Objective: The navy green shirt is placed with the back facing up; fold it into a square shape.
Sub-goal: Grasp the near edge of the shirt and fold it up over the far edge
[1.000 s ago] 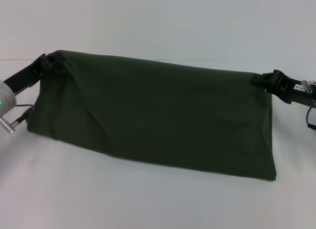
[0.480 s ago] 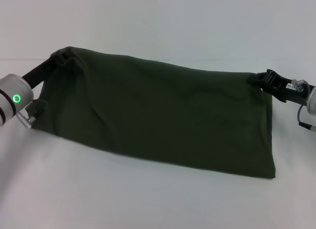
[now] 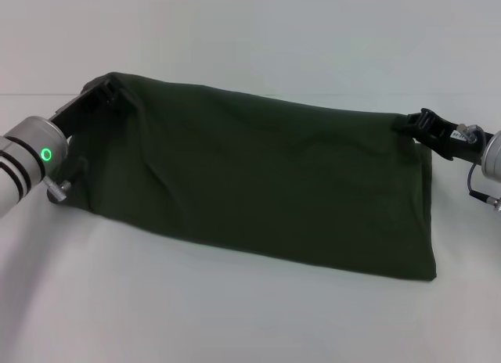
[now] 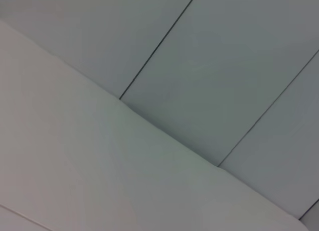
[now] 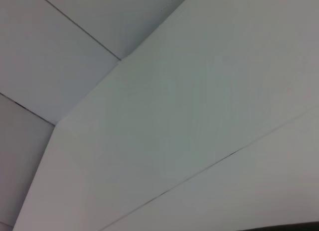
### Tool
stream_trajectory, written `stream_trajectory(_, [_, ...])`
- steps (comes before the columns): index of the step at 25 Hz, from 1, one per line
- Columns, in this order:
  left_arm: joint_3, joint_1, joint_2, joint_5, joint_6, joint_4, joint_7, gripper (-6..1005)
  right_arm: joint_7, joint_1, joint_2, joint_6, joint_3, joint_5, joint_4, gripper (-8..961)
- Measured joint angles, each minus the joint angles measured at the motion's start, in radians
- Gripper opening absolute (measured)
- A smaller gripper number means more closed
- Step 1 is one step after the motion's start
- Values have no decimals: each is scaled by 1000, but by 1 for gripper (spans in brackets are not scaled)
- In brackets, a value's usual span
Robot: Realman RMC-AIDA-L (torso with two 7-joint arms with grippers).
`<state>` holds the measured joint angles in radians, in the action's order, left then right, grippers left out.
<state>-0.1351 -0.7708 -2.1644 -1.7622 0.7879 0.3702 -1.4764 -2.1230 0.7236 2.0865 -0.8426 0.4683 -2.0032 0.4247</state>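
left gripper (image 3: 109, 88) moved inward | both jaws clamp navy green shirt (image 3: 258, 183) top corners; right gripper (image 3: 415, 122)

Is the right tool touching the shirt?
Touching. The head view shows the right tool pinching the shirt's upper corner, holding that edge up.

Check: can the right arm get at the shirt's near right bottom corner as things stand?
Probably not right now: the right gripper is shut on the shirt's raised upper corner, and the left gripper holds the opposite one. Nothing else blocks that corner.

Matt cloth on a smooth white surface

The navy green shirt (image 3: 258, 183) is soft, matt cloth; the table (image 3: 196, 316) looks smooth, faintly glossy.
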Motion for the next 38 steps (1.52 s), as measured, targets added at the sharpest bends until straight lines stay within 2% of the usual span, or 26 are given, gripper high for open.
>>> stream_trajectory(10, [10, -15, -1, 93, -16, -65, 185, 74, 21, 22, 5, 61, 4, 1, -27, 40])
stream_trajectory(17, [11, -10, -3, 278, -19, -133, 410, 96, 132, 39, 11, 80, 9, 62, -48, 40])
stream_trajectory(20, [11, -9, -3, 334, -19, -156, 477, 106, 195, 39, 9, 76, 9, 111, -67, 224])
stream_trajectory(30, [9, -12, -3, 342, -29, -165, 495, 552, 219, 29, 8, 59, 2, 123, -77, 456])
stream_trajectory(36, [10, -15, -3, 350, -49, -163, 543, 779, 219, 10, 6, 27, 7, 144, -77, 707])
stream_trajectory(38, [9, -16, -2, 350, -68, -161, 555, 780, 219, 5, 6, 22, 7, 144, -77, 791])
